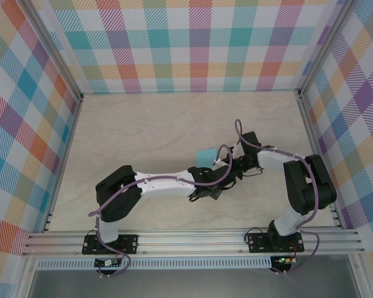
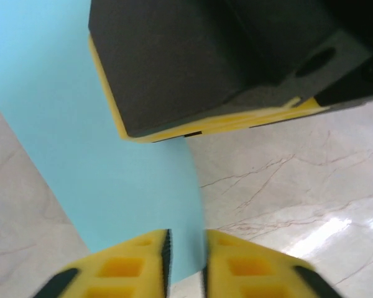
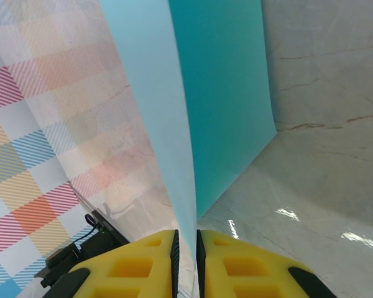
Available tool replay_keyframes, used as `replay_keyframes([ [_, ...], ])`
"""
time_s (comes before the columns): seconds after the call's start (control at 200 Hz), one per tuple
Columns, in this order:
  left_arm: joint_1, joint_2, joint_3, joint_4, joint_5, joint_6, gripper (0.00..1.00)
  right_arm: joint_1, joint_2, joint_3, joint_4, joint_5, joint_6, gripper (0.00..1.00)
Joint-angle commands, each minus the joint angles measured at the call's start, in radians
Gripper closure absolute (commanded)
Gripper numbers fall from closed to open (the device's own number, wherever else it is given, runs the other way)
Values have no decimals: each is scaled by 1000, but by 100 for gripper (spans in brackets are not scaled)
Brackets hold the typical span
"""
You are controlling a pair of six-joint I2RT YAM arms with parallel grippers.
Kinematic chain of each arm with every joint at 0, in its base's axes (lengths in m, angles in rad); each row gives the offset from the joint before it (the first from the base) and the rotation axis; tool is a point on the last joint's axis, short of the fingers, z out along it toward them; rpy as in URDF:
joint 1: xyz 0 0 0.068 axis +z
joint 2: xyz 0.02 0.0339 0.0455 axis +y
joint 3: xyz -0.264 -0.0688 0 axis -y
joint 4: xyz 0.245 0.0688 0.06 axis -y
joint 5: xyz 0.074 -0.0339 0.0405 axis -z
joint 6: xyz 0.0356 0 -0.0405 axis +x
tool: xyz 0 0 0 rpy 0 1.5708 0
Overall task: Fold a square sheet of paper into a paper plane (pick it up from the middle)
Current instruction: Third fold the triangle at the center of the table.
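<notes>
Yellow left end effector [image 2: 186, 242] and right end effector [image 3: 186, 239] clamp smooth, curved teal paper [image 3: 224, 93].

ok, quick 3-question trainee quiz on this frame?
1. True or false: the right pincer is empty.
2. Fill in: the left pincer pinches the ___.
3. Where do both pincers meet? A) far left corner B) over the middle of the table C) outside the walls

Key: 1 false, it grips the paper. 2 paper. 3 B.
</notes>
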Motion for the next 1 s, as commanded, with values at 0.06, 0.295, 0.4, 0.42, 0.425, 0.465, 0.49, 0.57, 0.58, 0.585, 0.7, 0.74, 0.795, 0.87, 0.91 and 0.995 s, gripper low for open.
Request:
replay_keyframes([
  [0.06, 2, -18, 19, -19, -22, 23, 95, -11, 0, 34, -52, 15, -42, 82],
  [0.295, 63, -60, -23, 39, 149, 44, 100, -32, -28, 70, -129, 85, -81, 77],
  [0.4, 97, -86, -56, 71, 232, 40, 100, -48, -53, 101, -176, 130, -105, 73],
  [0.42, 105, -91, -62, 77, 246, 39, 100, -49, -55, 110, -185, 140, -109, 73],
  [0.425, 106, -93, -64, 79, 252, 39, 100, -49, -56, 111, -188, 142, -110, 73],
  [0.465, 122, -105, -79, 94, 289, 35, 100, -48, -59, 126, -197, 149, -117, 73],
  [0.49, 132, -110, -87, 103, 314, 34, 100, -49, -59, 134, -197, 146, -119, 74],
  [0.57, 158, -124, -107, 123, 379, 32, 100, -47, -48, 153, -177, 109, -122, 79],
  [0.58, 161, -125, -108, 124, 386, 31, 100, -47, -46, 156, -174, 106, -121, 79],
  [0.585, 162, -126, -109, 124, 389, 32, 100, -47, -44, 157, -174, 105, -121, 80],
  [0.7, 195, -124, -128, 147, 468, 27, 100, -38, 10, 204, -175, 85, -132, 83],
  [0.74, 205, -121, -131, 151, 490, 25, 100, -31, 36, 225, -179, 71, -140, 84],
  [0.795, 216, -115, -138, 159, 515, 24, 100, -21, 74, 254, -195, 74, -150, 85],
  [0.87, 229, -113, -143, 161, 532, 22, 100, -8, 125, 294, -214, 87, -165, 85],
  [0.91, 236, -112, -145, 161, 539, 21, 100, -6, 149, 312, -222, 96, -170, 85],
  [0.995, 249, -114, -151, 167, 553, 21, 100, -2, 204, 346, -227, 106, -182, 85],
])
